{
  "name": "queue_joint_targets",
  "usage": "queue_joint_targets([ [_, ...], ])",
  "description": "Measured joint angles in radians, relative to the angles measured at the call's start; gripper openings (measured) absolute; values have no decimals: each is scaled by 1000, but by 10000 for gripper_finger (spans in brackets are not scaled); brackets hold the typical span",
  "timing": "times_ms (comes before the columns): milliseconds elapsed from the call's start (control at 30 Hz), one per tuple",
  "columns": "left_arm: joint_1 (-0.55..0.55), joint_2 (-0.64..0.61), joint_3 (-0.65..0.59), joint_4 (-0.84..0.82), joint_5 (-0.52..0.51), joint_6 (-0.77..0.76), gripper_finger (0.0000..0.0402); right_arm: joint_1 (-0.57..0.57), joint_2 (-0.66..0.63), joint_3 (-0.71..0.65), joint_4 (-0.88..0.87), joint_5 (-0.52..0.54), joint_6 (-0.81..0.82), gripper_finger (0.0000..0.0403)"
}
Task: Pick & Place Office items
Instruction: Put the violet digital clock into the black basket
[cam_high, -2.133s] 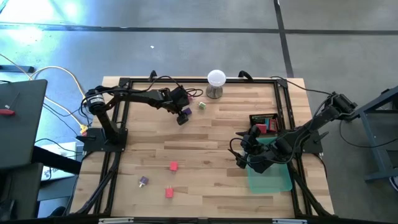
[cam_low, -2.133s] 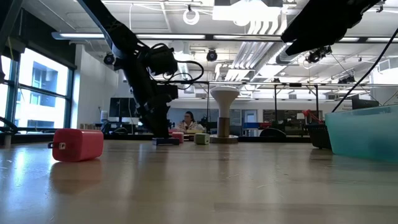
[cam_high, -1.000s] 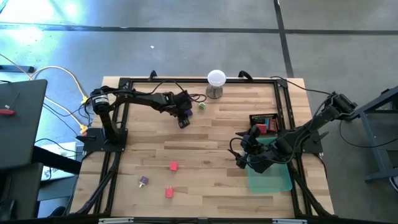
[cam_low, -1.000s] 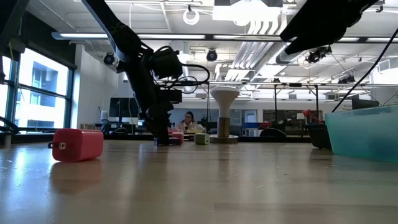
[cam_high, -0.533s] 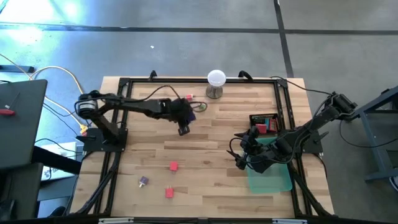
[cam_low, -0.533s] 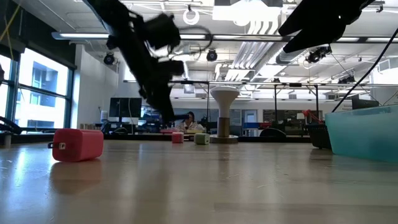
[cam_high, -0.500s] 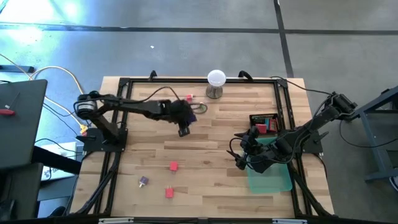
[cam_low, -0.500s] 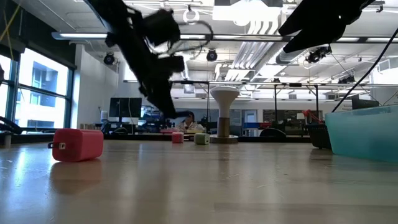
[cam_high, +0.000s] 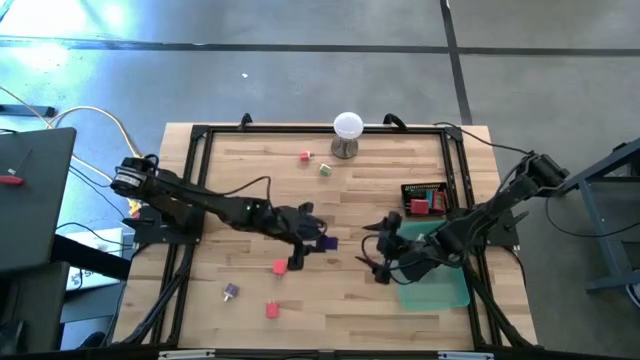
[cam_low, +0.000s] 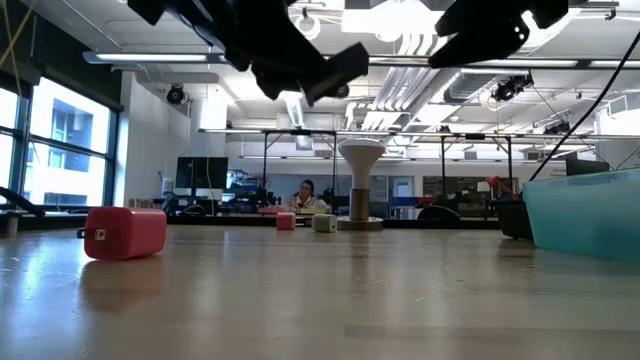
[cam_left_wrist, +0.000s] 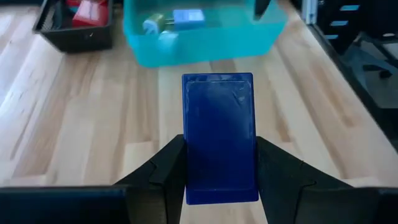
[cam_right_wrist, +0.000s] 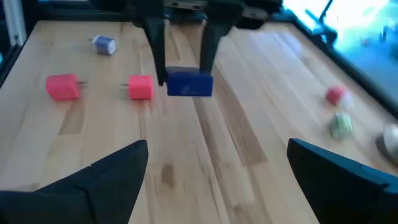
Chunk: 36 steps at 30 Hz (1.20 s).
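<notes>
My left gripper (cam_high: 318, 243) is closed on a flat, dark blue rectangular block (cam_left_wrist: 219, 137) of smooth plastic, clamped across its narrow width so its long axis runs straight out ahead of my fingers (cam_left_wrist: 163, 171). I hold it in the air above the middle of the pale wooden plank table (cam_high: 250, 200), clear of the surface.

The translucent teal plastic tray (cam_high: 440, 288) lies straight ahead along that long axis, toward the table's right side, with a few small pieces already in it. A black mesh basket (cam_high: 425, 198) holding red pieces sits just beside the tray, farther back.

My right gripper (cam_high: 378, 262) waits with its fingers spread wide and nothing between them, near the tray's edge and facing the block. It is the nearer of my two to the tray, but the block is in my left.

Loose on the table: two pink blocky pieces (cam_high: 279, 267) and a small lavender piece (cam_high: 231, 291) toward the front left, and a red piece (cam_high: 304, 156) and pale green piece (cam_high: 325, 169) near the white ball on its metal stand (cam_high: 346, 133).
</notes>
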Motion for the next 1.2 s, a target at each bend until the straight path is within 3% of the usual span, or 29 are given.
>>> queue_joint_targets([
  [300, -39, 21, 0, 62, 0, 2, 143, -2, 121, 0, 320, 33, -318, 374],
  [700, -38, 98, 0, 187, -3, 66, 143, -73, 143, 0, 330, -142, -244, 374],
  [1200, -38, 97, 1, 191, -4, 67, 143, -80, 191, 0, 374, -142, -278, 374],
])
